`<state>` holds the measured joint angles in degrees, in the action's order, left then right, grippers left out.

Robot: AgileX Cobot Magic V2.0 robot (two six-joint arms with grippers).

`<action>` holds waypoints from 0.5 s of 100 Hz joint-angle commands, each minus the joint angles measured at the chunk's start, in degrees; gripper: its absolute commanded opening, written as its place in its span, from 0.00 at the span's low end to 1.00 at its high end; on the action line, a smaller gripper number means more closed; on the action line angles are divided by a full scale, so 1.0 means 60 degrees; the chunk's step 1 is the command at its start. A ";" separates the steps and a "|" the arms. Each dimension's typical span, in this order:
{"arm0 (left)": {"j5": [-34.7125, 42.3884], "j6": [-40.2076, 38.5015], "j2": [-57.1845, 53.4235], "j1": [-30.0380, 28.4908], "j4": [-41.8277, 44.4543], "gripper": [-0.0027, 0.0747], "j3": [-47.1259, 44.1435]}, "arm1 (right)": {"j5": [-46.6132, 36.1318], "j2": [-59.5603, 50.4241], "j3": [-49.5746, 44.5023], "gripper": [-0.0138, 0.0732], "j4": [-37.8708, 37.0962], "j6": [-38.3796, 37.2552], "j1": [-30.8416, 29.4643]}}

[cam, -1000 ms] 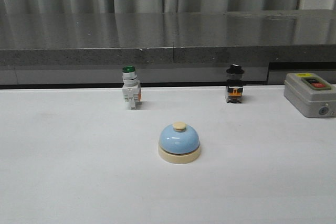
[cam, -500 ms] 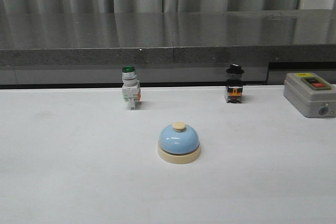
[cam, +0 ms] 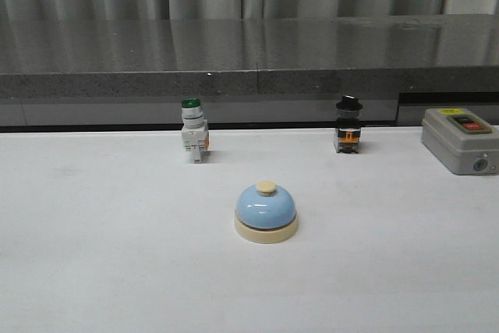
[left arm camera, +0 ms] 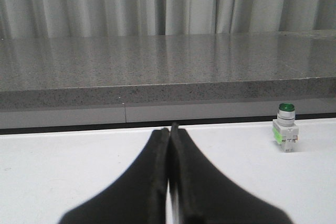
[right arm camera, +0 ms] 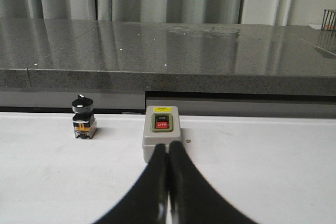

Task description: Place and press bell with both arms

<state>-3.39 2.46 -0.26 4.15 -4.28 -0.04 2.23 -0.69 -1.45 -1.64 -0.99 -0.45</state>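
Observation:
The light-blue dome bell (cam: pixel 266 210) with a cream base and cream button stands upright on the white table (cam: pixel 117 255), near the middle in the front view. No arm or gripper shows in the front view. My left gripper (left arm camera: pixel 169 129) shows only in the left wrist view, its jaws pressed together and empty above bare table. My right gripper (right arm camera: pixel 168 146) shows only in the right wrist view, jaws together and empty, raised well over the table. The bell is out of both wrist views.
A green-capped white switch (cam: pixel 193 139) stands at the back left and also shows in the left wrist view (left arm camera: pixel 285 134). A black-capped switch (cam: pixel 348 125) stands back right, also in the right wrist view (right arm camera: pixel 83 117). A grey on/off box (cam: pixel 460 139) sits far right, just beyond the right gripper (right arm camera: pixel 162 131). A dark stone ledge (cam: pixel 249 60) runs behind.

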 commanded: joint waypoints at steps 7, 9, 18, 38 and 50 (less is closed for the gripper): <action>0.0686 -0.0005 -0.0302 -0.0025 -0.0076 0.01 -0.0408 | -0.0767 -0.0104 0.0134 0.08 -0.0080 0.0042 -0.0049; 0.0686 -0.0005 -0.0302 -0.0025 -0.0076 0.01 -0.0408 | -0.0767 -0.0104 0.0134 0.08 -0.0080 0.0042 -0.0049; 0.0686 -0.0005 -0.0302 -0.0025 -0.0076 0.01 -0.0408 | -0.0779 -0.0104 0.0134 0.08 -0.0080 0.0042 -0.0049; 0.0686 -0.0005 -0.0302 -0.0025 -0.0076 0.01 -0.0408 | -0.1286 -0.0104 0.0134 0.08 -0.0090 0.0042 -0.0049; 0.0686 -0.0005 -0.0302 -0.0025 -0.0076 0.01 -0.0408 | -0.1693 -0.0104 0.0134 0.08 -0.0090 0.0042 -0.0049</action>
<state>-3.39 2.46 -0.26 4.15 -4.28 -0.04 -1.00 -0.69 -1.45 -1.73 -1.05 -0.45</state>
